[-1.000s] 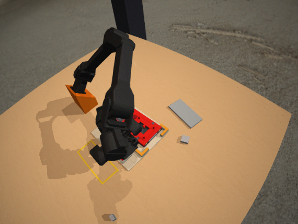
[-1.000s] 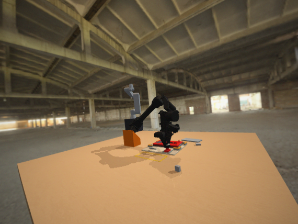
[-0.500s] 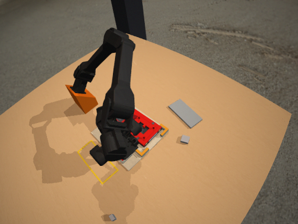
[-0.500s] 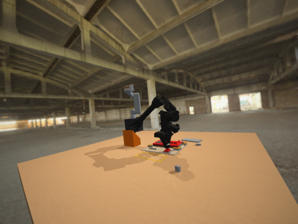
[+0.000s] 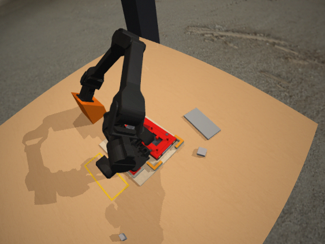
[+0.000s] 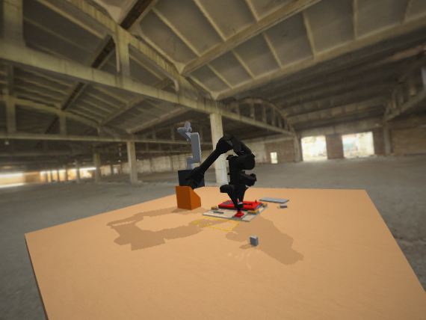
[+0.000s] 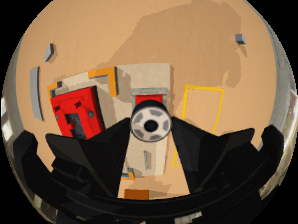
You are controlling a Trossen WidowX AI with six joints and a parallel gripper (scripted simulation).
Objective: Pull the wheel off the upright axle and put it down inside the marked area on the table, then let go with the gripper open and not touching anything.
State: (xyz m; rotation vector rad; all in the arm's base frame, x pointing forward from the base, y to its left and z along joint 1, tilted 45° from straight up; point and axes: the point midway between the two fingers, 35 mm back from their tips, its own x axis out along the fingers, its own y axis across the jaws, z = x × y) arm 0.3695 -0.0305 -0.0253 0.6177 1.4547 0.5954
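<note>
Wheel, pale grey and round with a dark hub hole at its middle, sits clamped between the two black fingers of the tool, seen face-on in the wrist view. Behind it in that view is a small red block, and beneath both lies a pale beige base plate. Whether the wheel is on the axle or lifted clear of it cannot be told; the axle itself is hidden behind the wheel.

Just to the right of the wheel in the wrist view is the marked area, a thin yellow rectangular outline on the tabletop. From the top view the same yellow outline lies beside the near-left edge of the base plate, and the tool's black body overlaps one corner of it. The wheel cannot be seen from the top, since the arm covers it.

On the base plate, away from the wheel, is a flat red fixture with dark cut-outs, edged by orange corner brackets. The black arm bends up from an orange wedge-shaped base and comes down over the plate with the tool pointing at the tabletop.

Further out on the wooden tabletop lie a flat grey slab beyond the plate, a small grey cube near the plate's right corner, and another small grey cube well apart towards the near edge. The arm throws broad shadows across the wood.
</note>
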